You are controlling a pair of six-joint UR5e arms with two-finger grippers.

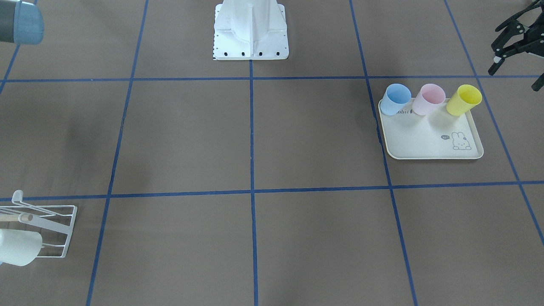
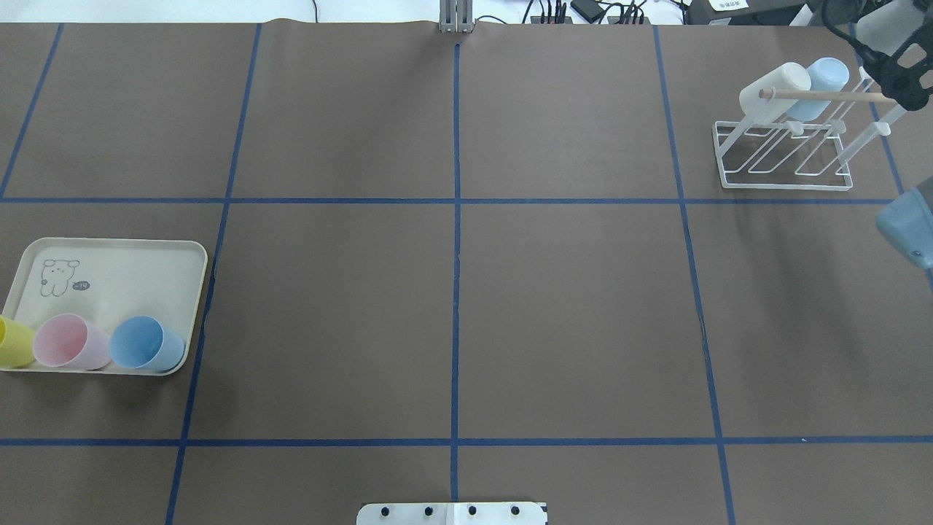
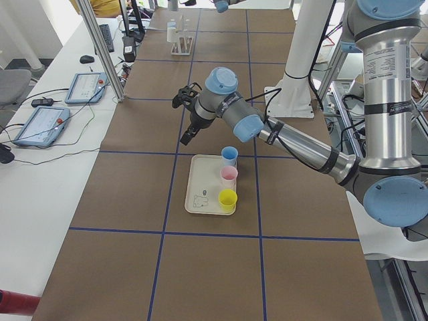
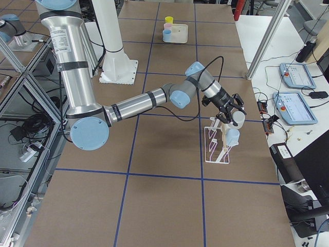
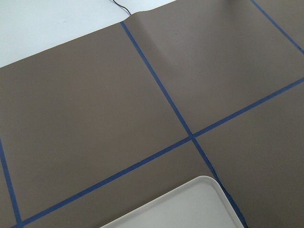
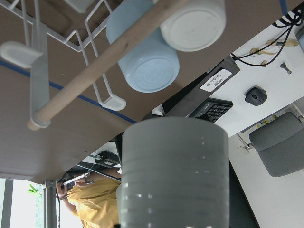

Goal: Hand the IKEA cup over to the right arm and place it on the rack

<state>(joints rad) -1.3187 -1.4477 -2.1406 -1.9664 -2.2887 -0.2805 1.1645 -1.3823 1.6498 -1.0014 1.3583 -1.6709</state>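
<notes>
Right gripper [image 4: 231, 109] is up at the far right end of the table, just beside the rack [image 2: 787, 187]. It has the grey cup [image 6: 173, 175] in its grip, and the cup fills the low middle of the right wrist view, so the fingers are hidden there. The grey cup hangs in the air next to the rack's wooden stick [image 2: 816, 95] and is not on a prong. Two cups sit on the rack side by side: a white cup [image 2: 773, 93] and a pale blue cup [image 2: 827, 73], both tipped over on the slanting prongs. The rack stands on the brown table [image 2: 568, 313], which has blue tape lines on it. Well apart, at the other end of the table, is a cream tray [image 2: 124, 266] with a little rabbit drawn on it. Three cups stand in a row on the tray's edge nearest the robot: a blue tray cup [image 1: 395, 98], a pink cup [image 1: 429, 98] and a yellow cup [image 1: 464, 100]. Left gripper [image 3: 187, 120] hangs in the air near the tray, with its fingers spread and nothing in them.
</notes>
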